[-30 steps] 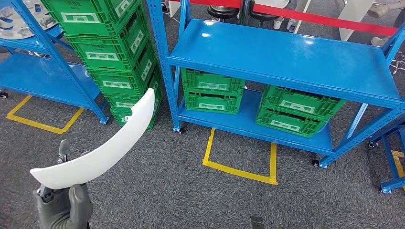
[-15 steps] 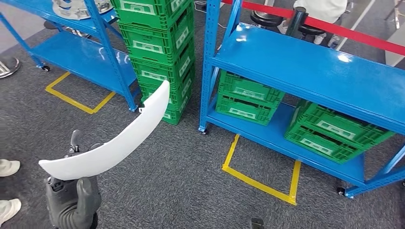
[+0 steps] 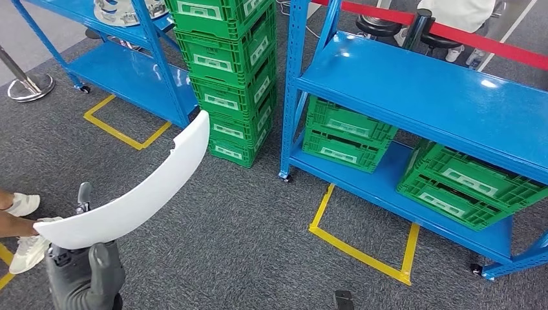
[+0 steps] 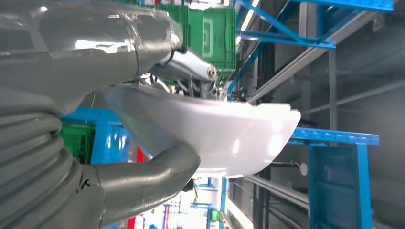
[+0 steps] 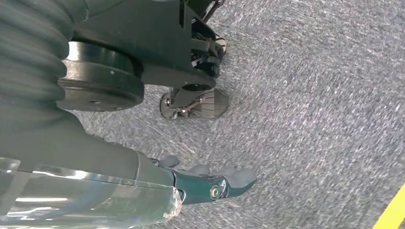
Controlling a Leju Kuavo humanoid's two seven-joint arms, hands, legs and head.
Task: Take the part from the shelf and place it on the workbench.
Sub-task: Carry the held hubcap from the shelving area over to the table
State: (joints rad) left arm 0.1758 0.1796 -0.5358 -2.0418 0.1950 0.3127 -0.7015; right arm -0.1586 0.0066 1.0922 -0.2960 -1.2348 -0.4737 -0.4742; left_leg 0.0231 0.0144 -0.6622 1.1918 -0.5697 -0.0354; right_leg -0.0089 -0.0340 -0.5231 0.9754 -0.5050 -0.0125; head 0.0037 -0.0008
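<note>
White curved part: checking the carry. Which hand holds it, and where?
The left hand grips the white curved part near one end; the right hand holds nothing.

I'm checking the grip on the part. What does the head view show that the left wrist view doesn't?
Head view alone: the white part's whole curved length, the carpet, yellow floor tape and a person's shoes. Left wrist view alone: the thumb pressed under the part's glossy end, fingers over the top. Both: the left hand holding the part, blue shelves and green crates.

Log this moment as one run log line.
phase: carrying | left hand: holds white curved part | right hand: hanging, empty | workbench: unseen
</note>
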